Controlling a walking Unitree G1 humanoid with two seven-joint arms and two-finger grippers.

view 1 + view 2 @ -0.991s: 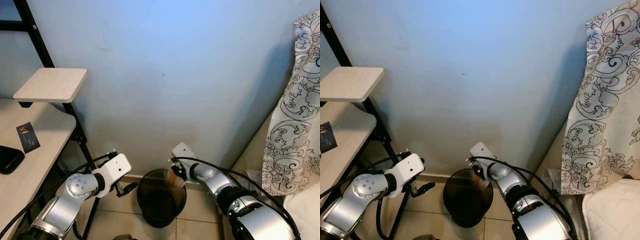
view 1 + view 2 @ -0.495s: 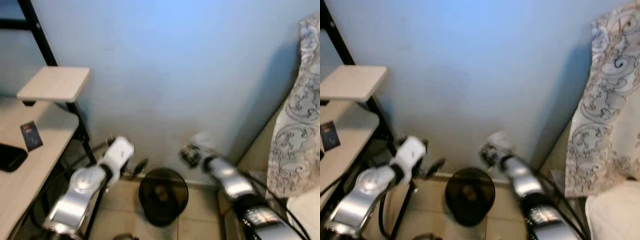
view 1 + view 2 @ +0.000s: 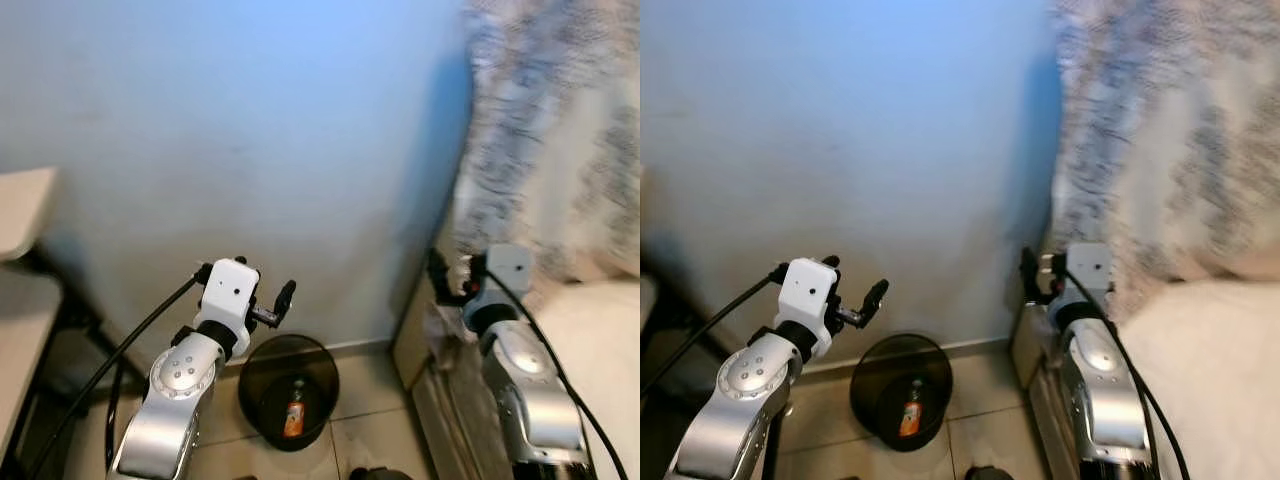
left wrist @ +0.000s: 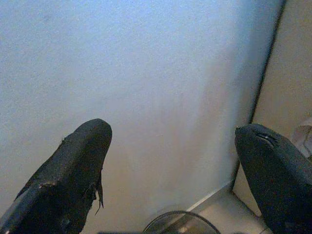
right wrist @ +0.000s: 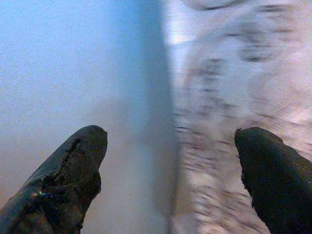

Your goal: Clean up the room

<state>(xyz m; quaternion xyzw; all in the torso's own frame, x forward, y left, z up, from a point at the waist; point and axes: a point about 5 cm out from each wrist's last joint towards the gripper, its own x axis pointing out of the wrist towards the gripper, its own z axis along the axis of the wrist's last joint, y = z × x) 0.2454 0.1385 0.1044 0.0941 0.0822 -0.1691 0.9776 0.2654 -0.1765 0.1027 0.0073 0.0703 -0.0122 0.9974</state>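
While both arms are raised toward the blue wall (image 3: 250, 120), one dark trash bin (image 3: 262, 372) stands on the tiled floor at the wall's foot, holding one small orange bottle (image 3: 294, 418). Left gripper (image 4: 170, 161) and right gripper (image 5: 170, 161) each show two black fingers spread wide, grasping nothing. One patterned curtain (image 3: 1160, 140) hangs, blurred, beside the right arm.

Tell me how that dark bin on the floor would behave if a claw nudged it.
The waste bin looks thin-walled and nearly empty, holding just a small orange bottle, so it is probably light and would likely slide on the smooth floor tiles. Pushed at the rim, it might tip.
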